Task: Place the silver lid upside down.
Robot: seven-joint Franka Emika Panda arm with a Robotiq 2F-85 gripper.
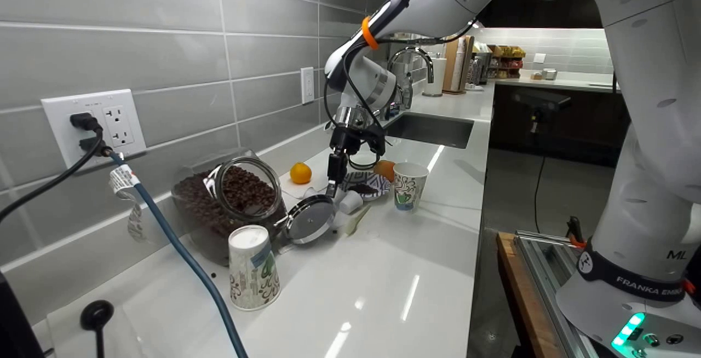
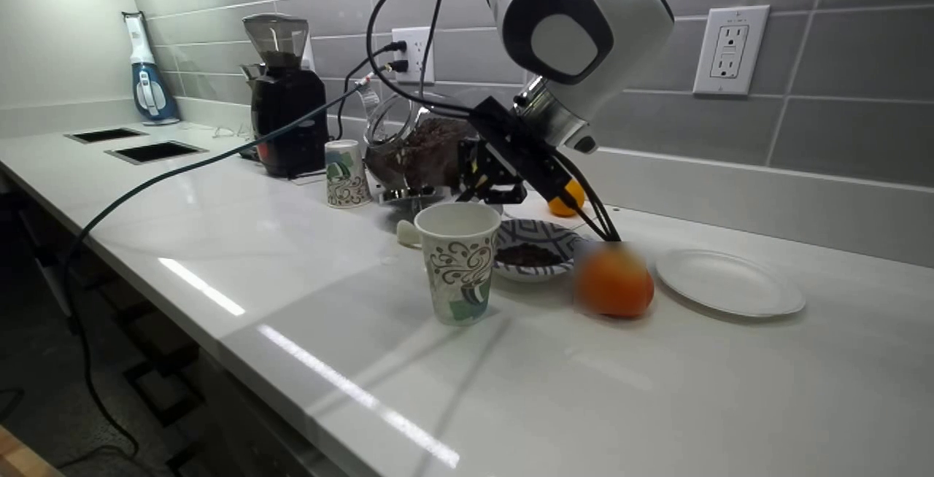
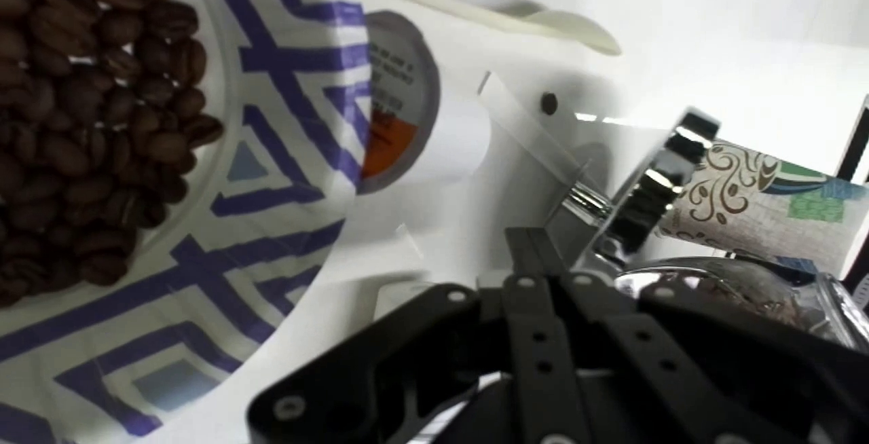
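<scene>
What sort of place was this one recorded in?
Probably a kitchen or break room, perhaps in an office: there's a sink, a coffee grinder and, farther back, colourful packets.

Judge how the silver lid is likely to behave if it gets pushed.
The silver lid is probably slippery, as its polished surface throws bright reflections in the wrist view. It would likely be stiff, since it looks metallic. Tilted rather than lying flat, and round in outline, it may tip or roll when nudged.
</scene>
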